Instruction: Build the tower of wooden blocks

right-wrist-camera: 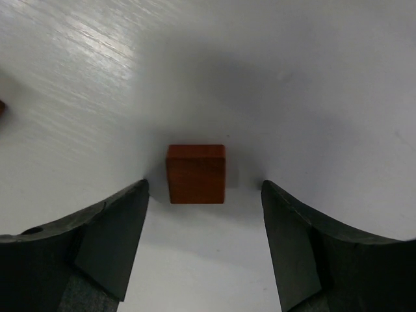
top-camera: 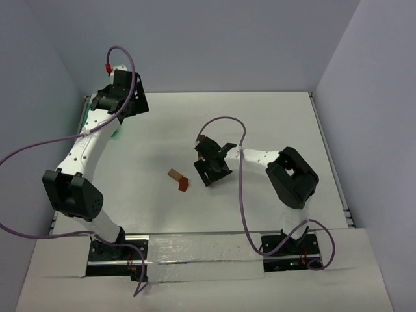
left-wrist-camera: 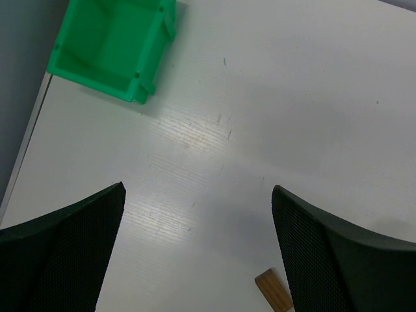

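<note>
Right claw (right-wrist-camera: 203, 194) apart, straddling red block (right-wrist-camera: 195, 173), not gripping. Left claw (left-wrist-camera: 198, 192) apart, idle. We see no tower yet: tan block (top-camera: 173, 173), brown block (top-camera: 184, 184) adjacent, 8 o'clock of right claw.

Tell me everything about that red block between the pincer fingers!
The red block is a small, squarish piece of reddish-brown wood with faint grain. It lies flat on the white table, by itself, with nothing stacked on it. It sits between the open fingers of the right pincer, and neither finger touches it.
</note>
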Controlling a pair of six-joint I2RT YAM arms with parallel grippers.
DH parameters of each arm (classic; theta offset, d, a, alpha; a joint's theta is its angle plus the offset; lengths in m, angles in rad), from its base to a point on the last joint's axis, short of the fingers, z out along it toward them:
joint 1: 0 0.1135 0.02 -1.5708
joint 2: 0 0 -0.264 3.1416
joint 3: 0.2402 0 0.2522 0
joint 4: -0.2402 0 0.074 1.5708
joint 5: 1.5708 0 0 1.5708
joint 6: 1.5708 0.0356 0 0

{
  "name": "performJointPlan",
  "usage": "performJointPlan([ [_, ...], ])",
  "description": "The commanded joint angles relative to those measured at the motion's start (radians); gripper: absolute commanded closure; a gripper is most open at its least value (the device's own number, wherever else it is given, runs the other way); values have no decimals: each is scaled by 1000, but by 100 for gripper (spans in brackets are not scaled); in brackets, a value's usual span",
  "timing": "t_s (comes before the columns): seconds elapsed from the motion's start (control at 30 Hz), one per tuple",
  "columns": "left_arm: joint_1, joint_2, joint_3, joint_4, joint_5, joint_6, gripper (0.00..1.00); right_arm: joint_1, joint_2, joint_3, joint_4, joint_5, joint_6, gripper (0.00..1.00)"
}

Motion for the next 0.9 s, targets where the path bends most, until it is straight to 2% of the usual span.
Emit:
performJointPlan([
  [0.0, 13, -72, -52, 52, -37, 20, 1, 6, 42, 44, 34, 52, 22, 29],
  [0.17, 19, -93, -79, 61, -53, 30, 1, 10, 33, 18, 35, 32, 37, 52],
  [0.27, 23, -98, -78, 63, -62, 36, 1, 15, 10, 4, 24, 12, 52, 75],
  [0.3, 24, -99, -77, 63, -65, 39, 1, 17, 5, 3, 16, 6, 58, 77],
  [0.37, 26, -101, -76, 63, -70, 45, 1, 34, -47, -7, -6, -3, 67, 96],
  [0.4, 27, -101, -77, 62, -72, 45, 1, 39, -66, -8, -21, -3, 68, 100],
  [0.63, 29, -111, -104, 66, -112, 59, 1, 55, -315, 35, -45, -6, 111, 100],
  [0.77, 32, -101, -86, 63, -125, 60, 1, 55, -313, 157, -120, 89, 201, 100],
  [0.87, 35, -88, -70, 60, -134, 58, 1, 55, -236, 287, -233, 130, 270, 100],
])
